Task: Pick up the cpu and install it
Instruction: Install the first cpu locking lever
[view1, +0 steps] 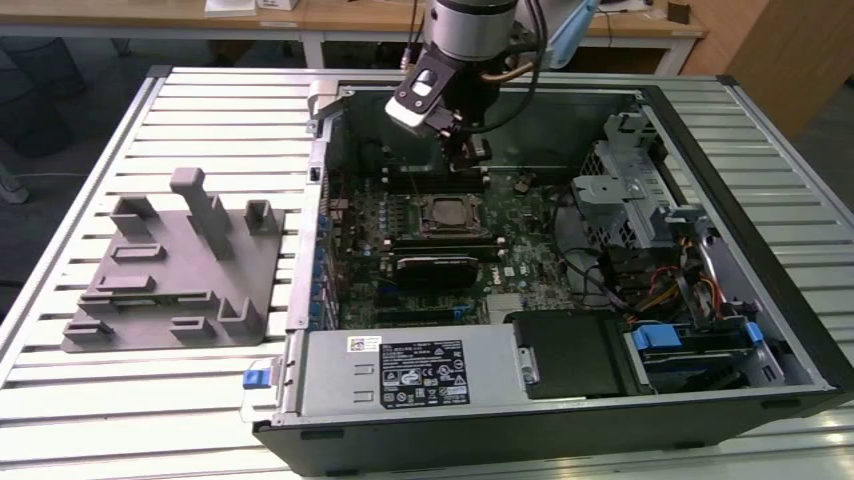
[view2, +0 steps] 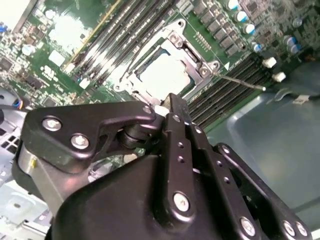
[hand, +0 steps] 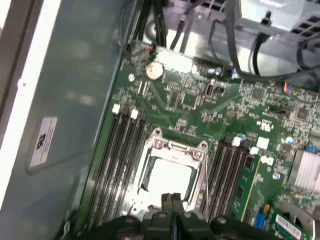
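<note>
- Dark claw (hand: 171, 199) pinched narrow, tips together, gripping nothing; hovering just over socket frame (hand: 175, 146), twelve o'clock of it in exterior view.
- Pale cpu (hand: 167, 176) seated flat inside frame: smooth, square metal.
- Likely best: keep tips clear, confirm chip level.
- Slatted grey bench (view1: 200, 115) beyond case (view1: 534, 440), nine o'clock.

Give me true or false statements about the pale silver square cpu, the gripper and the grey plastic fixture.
The pale silver square cpu lies inside the dark socket frame. True.
The grey plastic fixture stands inside the black computer case. False: it stands on the slatted table, at the exterior view's left of the case.
The gripper grips the cpu. False: it is shut on nothing.
The gripper hangs over the open case. True.
</note>
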